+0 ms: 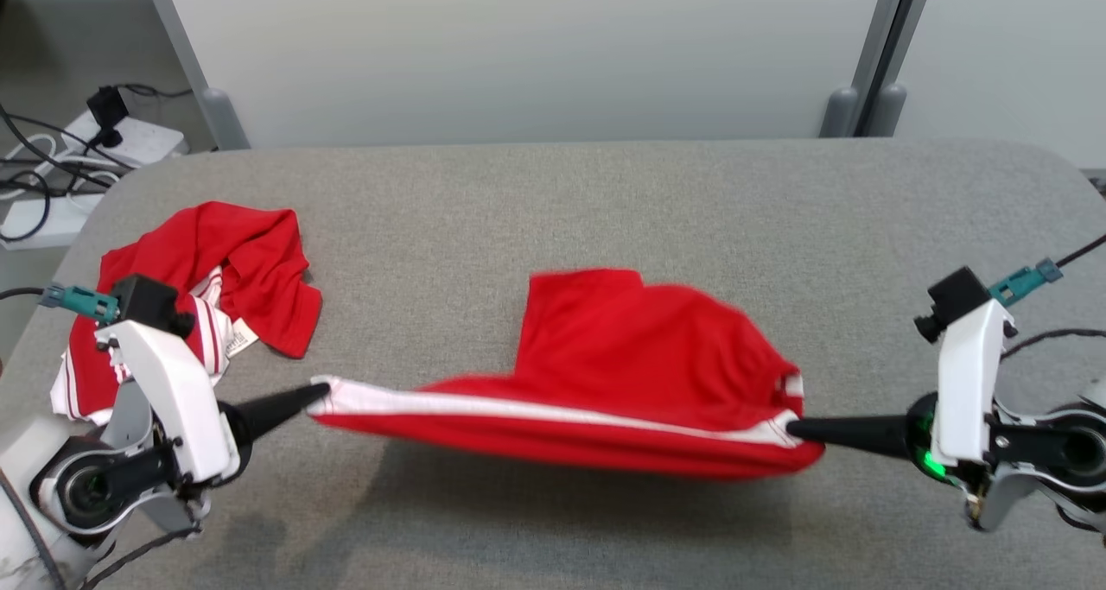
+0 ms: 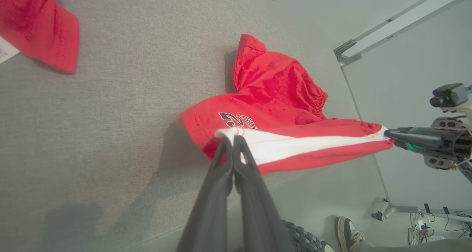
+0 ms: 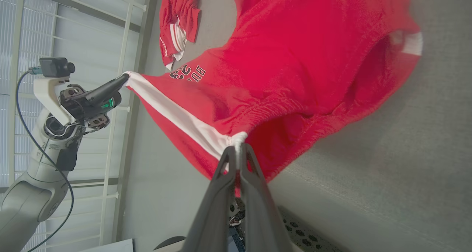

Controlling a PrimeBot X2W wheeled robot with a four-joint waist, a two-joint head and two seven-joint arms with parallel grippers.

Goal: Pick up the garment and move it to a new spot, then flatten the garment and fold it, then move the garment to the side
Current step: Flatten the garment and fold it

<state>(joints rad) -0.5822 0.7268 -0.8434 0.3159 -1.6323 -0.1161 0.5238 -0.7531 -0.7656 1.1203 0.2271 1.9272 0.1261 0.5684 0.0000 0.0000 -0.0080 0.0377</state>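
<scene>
Red shorts point(image 1: 631, 357) with a white side stripe hang stretched between both grippers above the grey table point(image 1: 553, 201); their far part still rests on the cloth surface. My left gripper point(image 1: 318, 393) is shut on the stripe's left end, which also appears at my left gripper point(image 2: 233, 137) in its wrist view. My right gripper point(image 1: 793, 428) is shut on the stripe's right end by the waistband, seen again at my right gripper point(image 3: 238, 145). Black print shows on the shorts point(image 2: 273, 97) and on the shorts point(image 3: 295, 60).
A second crumpled red and white garment point(image 1: 207, 288) lies at the table's left, behind my left arm. Cables and a power strip point(image 1: 104, 141) sit on the floor beyond the left edge. A person's shoe point(image 2: 348, 228) stands on the floor near the table's front.
</scene>
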